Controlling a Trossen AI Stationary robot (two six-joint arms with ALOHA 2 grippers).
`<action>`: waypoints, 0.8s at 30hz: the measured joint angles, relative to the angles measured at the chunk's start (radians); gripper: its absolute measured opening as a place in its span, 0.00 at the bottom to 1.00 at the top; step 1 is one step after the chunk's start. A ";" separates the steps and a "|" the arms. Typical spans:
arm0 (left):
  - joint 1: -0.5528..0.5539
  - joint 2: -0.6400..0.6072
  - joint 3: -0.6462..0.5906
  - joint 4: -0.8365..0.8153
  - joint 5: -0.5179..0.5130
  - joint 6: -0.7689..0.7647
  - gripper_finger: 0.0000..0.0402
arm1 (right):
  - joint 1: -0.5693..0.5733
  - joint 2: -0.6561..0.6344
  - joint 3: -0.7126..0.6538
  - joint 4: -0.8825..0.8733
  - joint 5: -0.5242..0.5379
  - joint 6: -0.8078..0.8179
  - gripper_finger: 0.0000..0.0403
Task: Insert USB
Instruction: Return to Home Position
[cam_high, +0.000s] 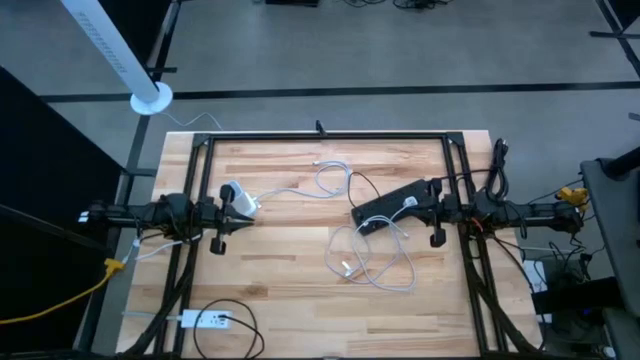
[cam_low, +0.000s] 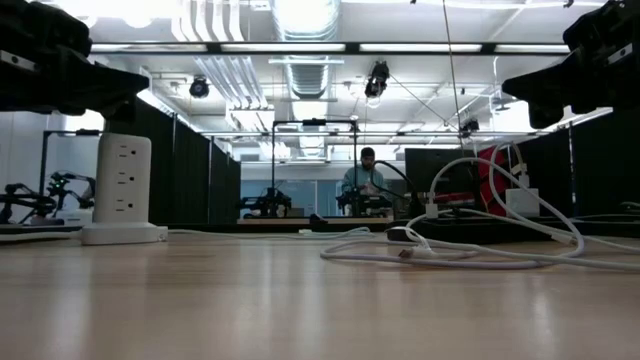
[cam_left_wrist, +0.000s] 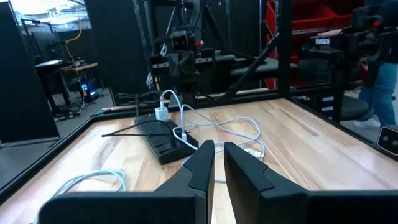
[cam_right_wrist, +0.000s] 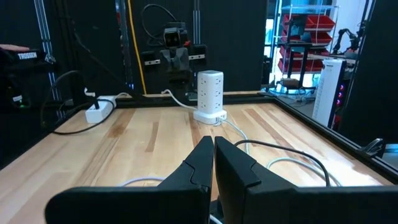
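A white tower power strip (cam_high: 238, 198) (cam_low: 124, 190) (cam_right_wrist: 209, 96) stands upright on its base at the table's left, just on the far side of my left gripper (cam_high: 222, 212) (cam_left_wrist: 219, 155). A black power strip (cam_high: 395, 205) (cam_left_wrist: 163, 138) lies flat near my right gripper (cam_high: 432, 210) (cam_right_wrist: 213, 149), with a white charger (cam_left_wrist: 161, 114) plugged into it. A white USB cable (cam_high: 370, 260) (cam_low: 450, 250) (cam_left_wrist: 236, 134) lies in loose loops on the wood, one plug end (cam_high: 347, 268) toward the table's near side. Both grippers hover above the table, shut and holding nothing.
A small white power strip (cam_high: 205, 320) (cam_right_wrist: 99, 112) with a black cord lies at the near-left corner. A black frame rail (cam_high: 320, 136) borders the table. A second white cable (cam_high: 290, 192) runs from the tower. A person (cam_low: 367, 175) sits far behind the table.
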 joint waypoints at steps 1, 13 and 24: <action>0.000 0.000 0.000 0.000 0.000 0.000 0.06 | 0.000 0.000 0.000 0.001 0.000 0.000 0.00; 0.001 0.021 0.000 0.000 0.000 0.000 0.06 | 0.000 0.003 0.000 0.002 0.000 0.000 0.00; 0.001 0.023 0.000 0.000 0.000 0.000 0.06 | 0.000 0.003 0.000 0.003 0.000 0.000 0.00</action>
